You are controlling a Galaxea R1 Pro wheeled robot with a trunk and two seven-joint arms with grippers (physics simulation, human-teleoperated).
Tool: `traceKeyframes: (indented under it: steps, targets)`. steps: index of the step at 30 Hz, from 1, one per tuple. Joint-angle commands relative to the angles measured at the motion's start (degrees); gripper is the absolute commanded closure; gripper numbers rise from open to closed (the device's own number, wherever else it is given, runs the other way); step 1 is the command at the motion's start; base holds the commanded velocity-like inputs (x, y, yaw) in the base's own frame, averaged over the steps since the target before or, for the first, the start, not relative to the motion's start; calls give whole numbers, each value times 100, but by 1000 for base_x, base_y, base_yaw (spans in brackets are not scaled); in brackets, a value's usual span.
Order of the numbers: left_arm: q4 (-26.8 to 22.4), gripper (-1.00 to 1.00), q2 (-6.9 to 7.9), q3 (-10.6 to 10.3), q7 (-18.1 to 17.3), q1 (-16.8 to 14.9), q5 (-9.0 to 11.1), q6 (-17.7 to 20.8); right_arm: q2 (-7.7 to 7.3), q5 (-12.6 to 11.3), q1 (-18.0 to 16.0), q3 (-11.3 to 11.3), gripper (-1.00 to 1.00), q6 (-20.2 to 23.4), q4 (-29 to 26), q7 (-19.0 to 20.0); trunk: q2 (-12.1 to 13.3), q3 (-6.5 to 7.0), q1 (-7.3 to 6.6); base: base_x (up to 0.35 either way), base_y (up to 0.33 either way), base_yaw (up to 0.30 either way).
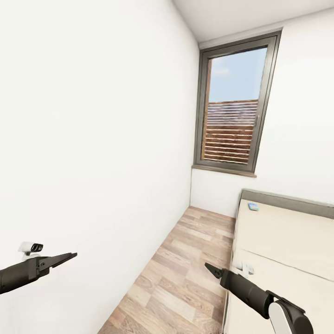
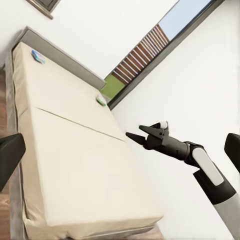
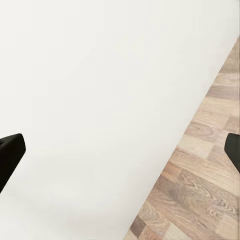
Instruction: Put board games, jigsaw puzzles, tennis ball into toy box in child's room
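A wide bed (image 1: 287, 241) with a beige mattress fills the right side of the room. A blue board game (image 1: 253, 207) lies near its headboard; in the left wrist view it is the blue board game (image 2: 37, 56), and a green-white board game (image 2: 101, 101) lies at the mattress's far edge by the wall. My left gripper (image 1: 69, 256) hovers open beside the white wall with nothing in it. My right gripper (image 1: 211, 269) hangs open and empty over the floor at the bed's near edge. The table, toy box, jigsaw puzzles and tennis ball are out of view.
A long white wall (image 1: 93, 139) runs close along my left. A strip of wooden floor (image 1: 185, 273) leads between wall and bed towards a grey-framed window (image 1: 234, 106). The grey headboard (image 1: 287, 202) stands against the far wall.
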Motion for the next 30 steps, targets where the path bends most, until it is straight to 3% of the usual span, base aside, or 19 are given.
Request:
traceKeyframes:
  steps: [1, 30]
  targets:
    - [0, -100, 1, 2, -24, 1, -4, 61, 7, -1, -5, -15, -100, 41, 5, 25, -5, -6, 2, 0, 0, -251]
    - [0, -100, 6, 2, -24, 1, -4, 61, 8, -1, -7, -15, -100, 46, 24, 25, -5, -216, 2, 0, 0, -174]
